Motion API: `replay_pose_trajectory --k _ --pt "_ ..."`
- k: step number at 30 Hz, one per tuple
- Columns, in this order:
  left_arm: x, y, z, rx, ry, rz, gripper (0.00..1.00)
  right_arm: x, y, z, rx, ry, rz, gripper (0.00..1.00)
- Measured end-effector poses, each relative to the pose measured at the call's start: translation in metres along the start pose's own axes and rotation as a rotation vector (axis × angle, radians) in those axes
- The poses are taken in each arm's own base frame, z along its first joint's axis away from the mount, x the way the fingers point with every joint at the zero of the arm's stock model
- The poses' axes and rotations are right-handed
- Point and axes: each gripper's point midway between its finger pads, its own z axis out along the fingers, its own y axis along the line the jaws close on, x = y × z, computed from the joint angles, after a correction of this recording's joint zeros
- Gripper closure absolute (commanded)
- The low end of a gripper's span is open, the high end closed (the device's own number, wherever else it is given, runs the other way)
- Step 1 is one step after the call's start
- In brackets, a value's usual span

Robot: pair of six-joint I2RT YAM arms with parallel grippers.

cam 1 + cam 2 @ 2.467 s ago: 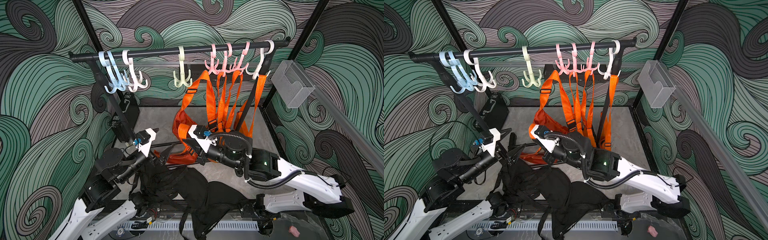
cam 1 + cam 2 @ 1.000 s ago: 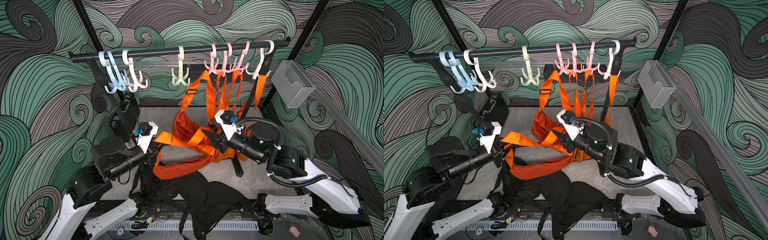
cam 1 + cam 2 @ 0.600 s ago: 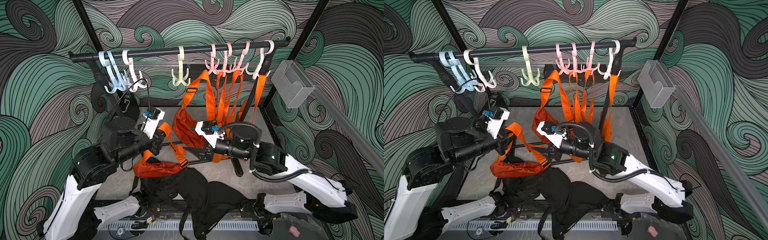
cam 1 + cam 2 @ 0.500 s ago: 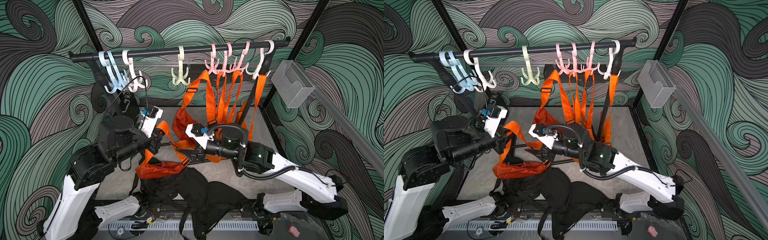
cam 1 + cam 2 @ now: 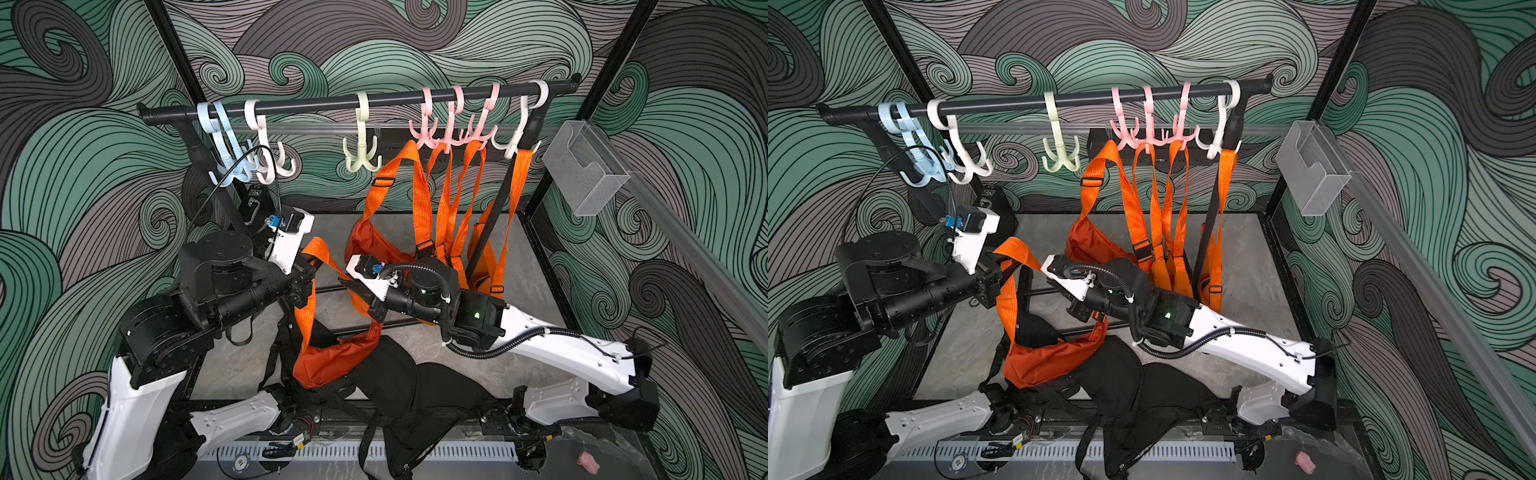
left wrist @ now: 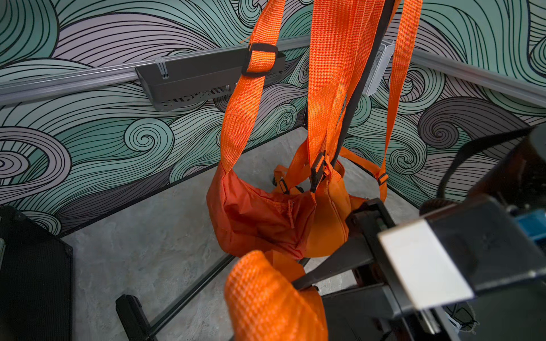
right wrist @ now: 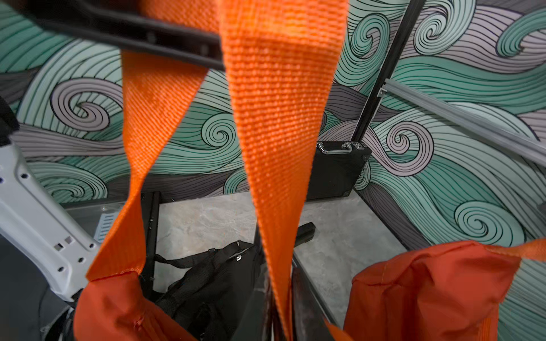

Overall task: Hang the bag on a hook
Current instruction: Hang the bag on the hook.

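Swirled green walls point(image 5: 83, 174) are closing in around the grey floor point(image 5: 232, 365), and low over it my orange bag point(image 5: 332, 361) is dangling, right by the black bags point(image 5: 399, 382). Its strap point(image 5: 322, 253) is running up through my left gripper point(image 5: 307, 274) and right gripper point(image 5: 351, 291), the left pinching the webbing shut, the right still closing on it. I am weighing the risks: the loop between my jaws is looking short, so it could be missing the free pale yellow hook point(image 5: 362, 153), snagging the hung orange bags point(image 5: 374, 245) beside it, or slipping from my pinch
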Motion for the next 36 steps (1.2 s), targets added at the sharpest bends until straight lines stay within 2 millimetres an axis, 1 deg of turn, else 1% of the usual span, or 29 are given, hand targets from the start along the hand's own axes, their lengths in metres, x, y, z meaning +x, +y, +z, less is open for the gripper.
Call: replay_pose_trajectory --k 3,5,7,10,13,17,18,21,23,26,31,33,36 --pt "0.0 0.001 0.002 -0.008 0.004 0.0 1.0 -0.013 -0.021 -0.016 0.047 -0.038 0.01 1.0" --pt "0.0 0.002 0.003 -0.012 0.007 0.001 1.0 -0.022 -0.03 -0.026 0.07 -0.064 0.013 1.0" --pt "-0.002 0.002 0.005 -0.018 0.008 0.002 1.0 -0.034 -0.034 -0.038 0.081 -0.096 0.01 1.0" --pt "-0.015 0.004 0.002 -0.032 -0.018 0.002 1.0 -0.057 -0.037 -0.055 0.085 -0.14 0.004 1.0" --pt "-0.028 0.008 0.002 -0.055 -0.044 0.003 1.0 -0.091 -0.045 -0.072 0.105 -0.203 -0.008 1.0" --pt "-0.049 0.011 0.008 -0.088 -0.07 0.016 1.0 -0.143 -0.056 -0.098 0.134 -0.286 -0.032 1.0" --pt "-0.055 0.012 0.011 -0.099 -0.075 0.02 1.0 -0.156 -0.06 -0.102 0.144 -0.302 -0.041 1.0" --pt "-0.071 0.016 0.023 -0.134 -0.09 0.028 1.0 -0.184 -0.072 -0.107 0.179 -0.325 -0.06 1.0" --pt "-0.078 0.019 0.032 -0.163 -0.089 0.028 1.0 -0.193 -0.081 -0.104 0.204 -0.315 -0.064 1.0" --pt "-0.086 0.025 0.042 -0.204 -0.089 0.026 1.0 -0.199 -0.094 -0.097 0.238 -0.285 -0.069 1.0" --pt "-0.098 0.028 0.05 -0.231 -0.1 0.022 1.0 -0.204 -0.113 -0.086 0.283 -0.242 -0.071 1.0" --pt "-0.099 0.028 0.054 -0.236 -0.095 0.023 1.0 -0.208 -0.123 -0.085 0.308 -0.236 -0.069 1.0" --pt "-0.094 0.028 0.063 -0.239 -0.069 0.029 1.0 -0.206 -0.135 -0.082 0.34 -0.213 -0.058 1.0"
